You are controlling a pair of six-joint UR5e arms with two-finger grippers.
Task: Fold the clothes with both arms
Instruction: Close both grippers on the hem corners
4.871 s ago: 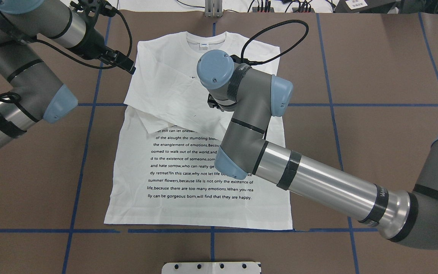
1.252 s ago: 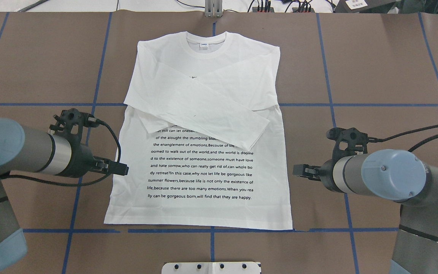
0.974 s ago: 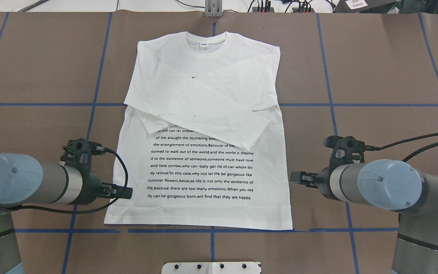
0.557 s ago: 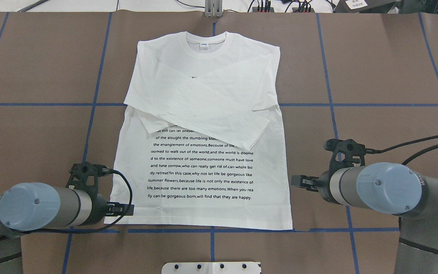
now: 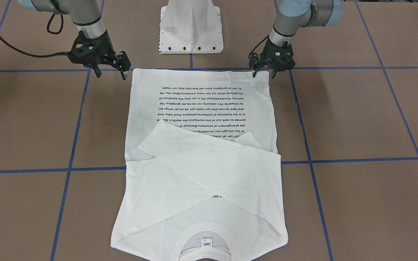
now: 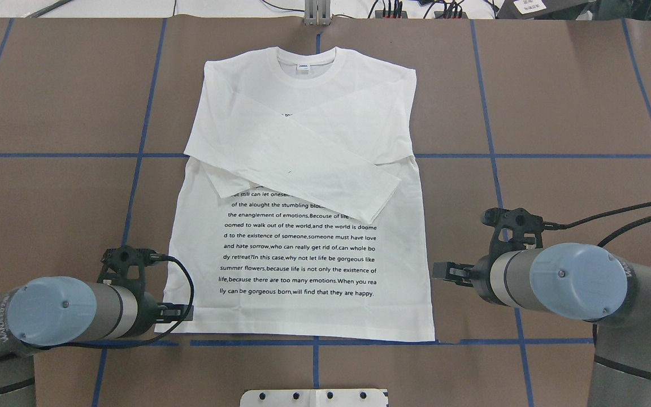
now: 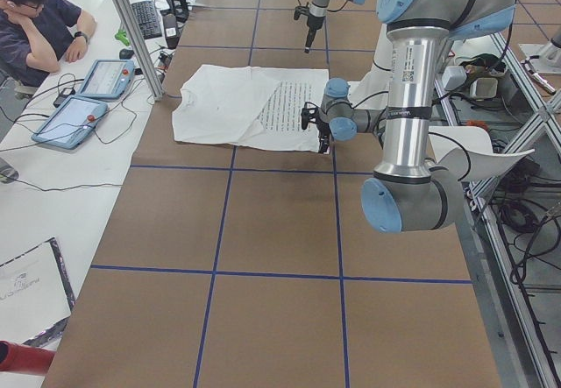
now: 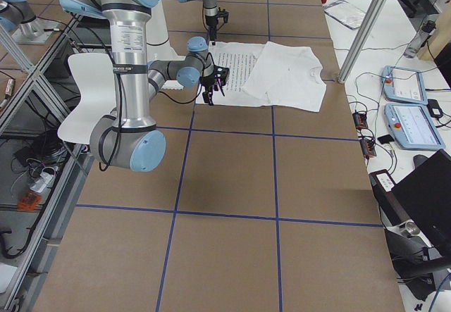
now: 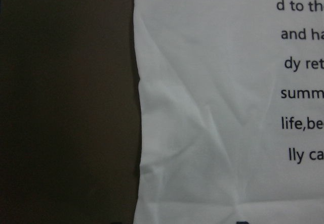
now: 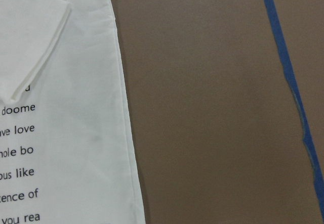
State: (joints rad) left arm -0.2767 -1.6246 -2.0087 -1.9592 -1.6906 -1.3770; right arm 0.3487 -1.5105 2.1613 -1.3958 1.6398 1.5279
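The left pincer (image 6: pixel 187 311) has slid down the shirt's side edge over the last second and now sits at the left hem corner, close over the cloth. In the front view its fingers stand apart, one on each side of that corner, gripping nothing. The shirt (image 6: pixel 303 90) lies flat on the brown worktop (image 6: pixel 557 113), printed side up, collar away from the robot, with both sleeves (image 6: pixel 314 169) already crossed over the chest (so the sleeve folds look done). The hem (image 6: pixel 297 333) runs along the blue tape line nearest the robot. The right pincer (image 6: pixel 437 270) has hardly moved in that time. It hangs just beside the right side edge, level with the lower lines of text (image 6: pixel 303 249) and well short of its own hem corner, fingers also apart and empty. So the arms are out of step. I judge that the hem is to be lifted at both corners and carried toward the collar. The left is nearly placed to pinch, while the right must first come further toward the robot, or the fold will go skew
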